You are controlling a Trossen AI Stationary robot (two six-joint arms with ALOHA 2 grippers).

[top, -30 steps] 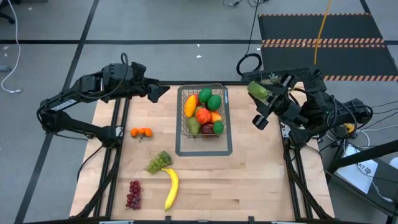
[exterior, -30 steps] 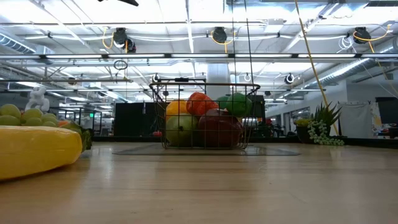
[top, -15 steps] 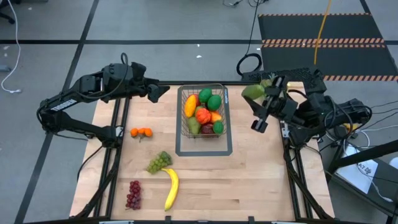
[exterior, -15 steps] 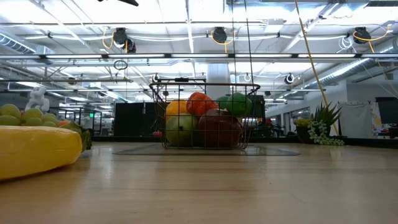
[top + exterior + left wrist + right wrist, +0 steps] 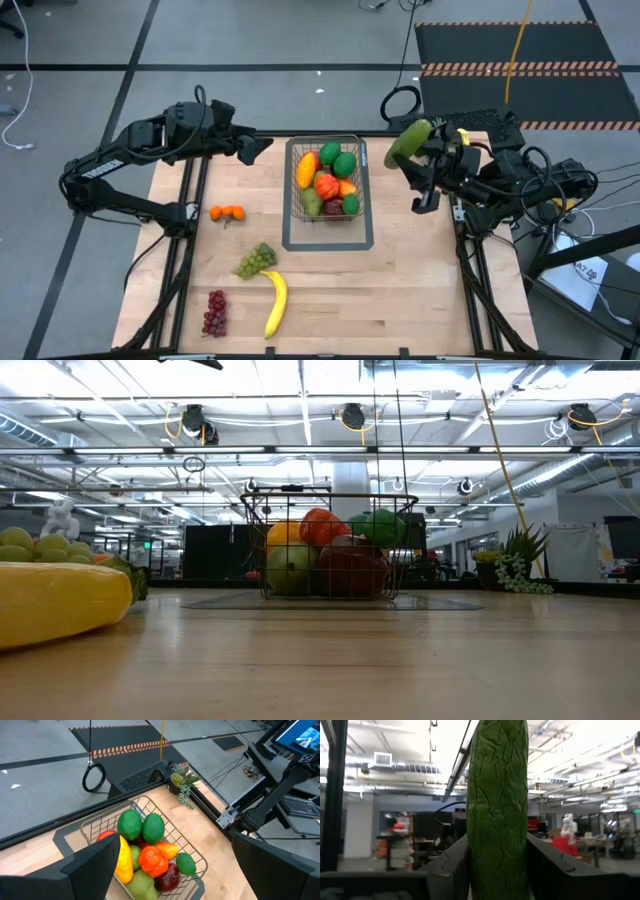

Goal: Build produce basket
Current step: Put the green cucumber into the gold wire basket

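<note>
A wooden table [image 5: 420,270] carries the basket [image 5: 355,150] near its far edge — and, toward the left and front, oranges [image 5: 227,212], green grapes [image 5: 256,260], red grapes [image 5: 214,312], a banana [image 5: 275,304].

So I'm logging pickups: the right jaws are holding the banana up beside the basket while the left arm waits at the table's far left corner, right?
Not quite. The right gripper holds a green cucumber, as the right wrist view shows; the banana lies on the table. The rest stands: it is beside the basket, and the left gripper waits there.
</note>
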